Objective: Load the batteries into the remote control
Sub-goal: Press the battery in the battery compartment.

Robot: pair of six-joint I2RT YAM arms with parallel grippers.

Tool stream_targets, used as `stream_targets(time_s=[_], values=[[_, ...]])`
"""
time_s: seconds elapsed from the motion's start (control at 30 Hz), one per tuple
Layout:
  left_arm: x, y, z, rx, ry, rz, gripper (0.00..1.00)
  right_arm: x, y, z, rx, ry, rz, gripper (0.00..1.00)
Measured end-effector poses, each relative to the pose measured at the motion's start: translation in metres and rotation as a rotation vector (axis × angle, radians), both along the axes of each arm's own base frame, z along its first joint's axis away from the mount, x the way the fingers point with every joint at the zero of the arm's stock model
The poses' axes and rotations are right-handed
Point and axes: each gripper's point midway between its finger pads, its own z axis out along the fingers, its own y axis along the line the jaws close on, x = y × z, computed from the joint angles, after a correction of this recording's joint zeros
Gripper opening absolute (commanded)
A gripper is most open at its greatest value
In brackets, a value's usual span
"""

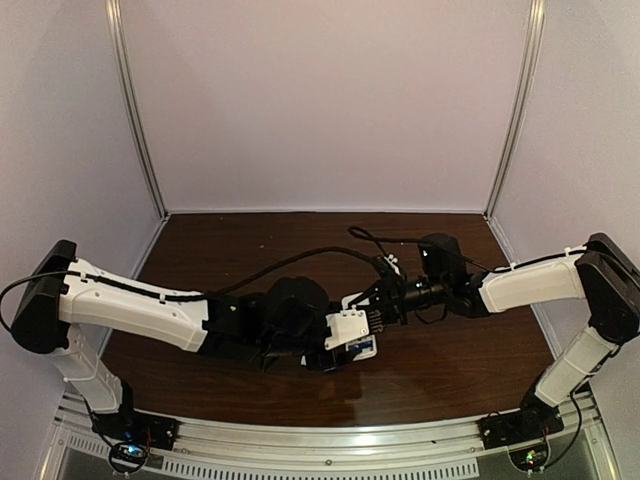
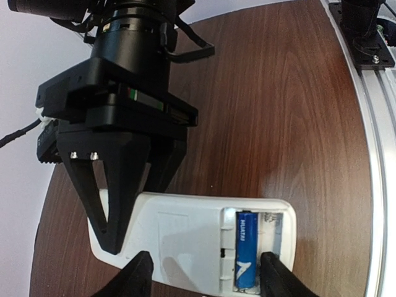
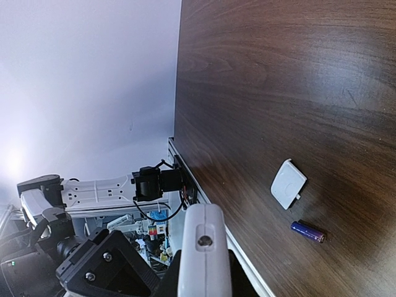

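table (image 3: 278, 74) — dark wood | lying on it — white cover piece (image 3: 288, 183), blue battery (image 3: 308, 232) just beside

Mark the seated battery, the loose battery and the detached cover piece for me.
seated battery (image 2: 245, 249), left wrist view, middle of its blue body.
loose battery (image 3: 307, 231), right wrist view, middle of its length.
cover piece (image 3: 288, 183), right wrist view, centre of its white face.

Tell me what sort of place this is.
Likely a robot test booth: plain pale walls enclose a dark wooden table, with an aluminium mounting rail along its near edge.
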Motion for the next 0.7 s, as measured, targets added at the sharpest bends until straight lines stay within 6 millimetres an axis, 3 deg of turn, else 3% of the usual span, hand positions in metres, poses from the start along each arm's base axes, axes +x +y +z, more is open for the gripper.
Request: stream_targets(time_s=[0.23, 0.47, 0.6, 0.7], values=[[0.003, 0.0, -0.001, 0.023, -0.033, 0.015, 0.49, 0.003, 0.001, 0.002, 0.008, -0.014, -0.01, 0.0], [0.006, -0.001, 0.001, 0.033, -0.051, 0.032, 0.68, 0.004, 0.001, 0.002, 0.006, -0.02, -0.014, 0.0], [0.005, 0.0, 0.005, 0.024, -0.043, 0.03, 0.7, 0.006, -0.002, 0.002, 0.006, -0.028, -0.015, 0.0], [-0.002, 0.004, 0.02, -0.018, -0.024, 0.01, 0.7, 0.016, -0.009, 0.001, 0.004, -0.046, -0.036, 0.0]])
